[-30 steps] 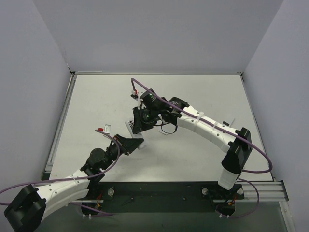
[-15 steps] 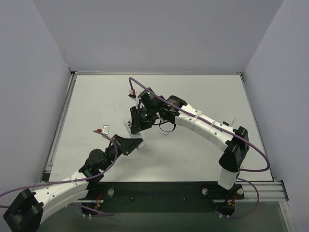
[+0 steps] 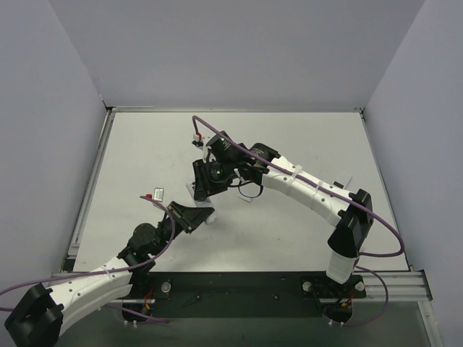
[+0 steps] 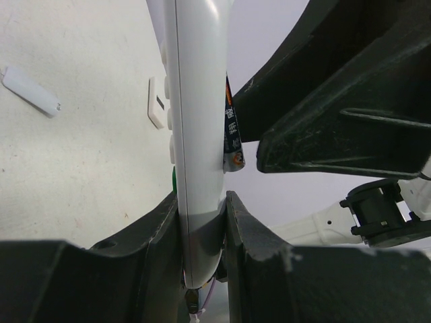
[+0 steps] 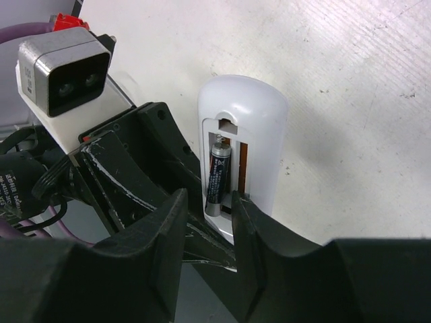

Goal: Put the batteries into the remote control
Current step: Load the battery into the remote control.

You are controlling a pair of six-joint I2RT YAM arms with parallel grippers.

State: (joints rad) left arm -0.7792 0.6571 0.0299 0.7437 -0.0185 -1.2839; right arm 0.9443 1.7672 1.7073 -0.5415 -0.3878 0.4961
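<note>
As I look down from the overhead feed, bench [image 3: 311, 137]: white and flat, with both arms meeting over the remote control [image 5: 259, 134].
Right arm [image 3: 304, 186]: reaches in from its base on the right, with its wrist above the remote control.
Left arm [image 3: 94, 278]: comes up from the near left corner and ends just on the near side of the remote control.
Left pincer [image 4: 202, 205]: clamped on one end of the remote control, one finger on the button face and the other on the back.
Right pincer [image 5: 209, 215]: narrowly parted at the remote control's open back, with a finger on either side of the battery's lower end. I cannot tell whether either finger touches it.
Remote control: slim and white, and edge-on in my left wrist feed. Its opened back faces the right pincer and its rounded end points away from the left pincer. I cannot tell whether it rests on the bench.
Slim white strip [image 4: 30, 91]: lies on the bench, well apart from the remote control on its button side.
Cover piece [image 4: 158, 101]: small, flat and white, on the bench just beside the remote control's button face in my left wrist feed.
Battery [image 5: 219, 175]: dark with a printed label, lying lengthwise in the remote control's left-hand slot as my right wrist feed shows it. The slot beside it shows a bare brown strip.
</note>
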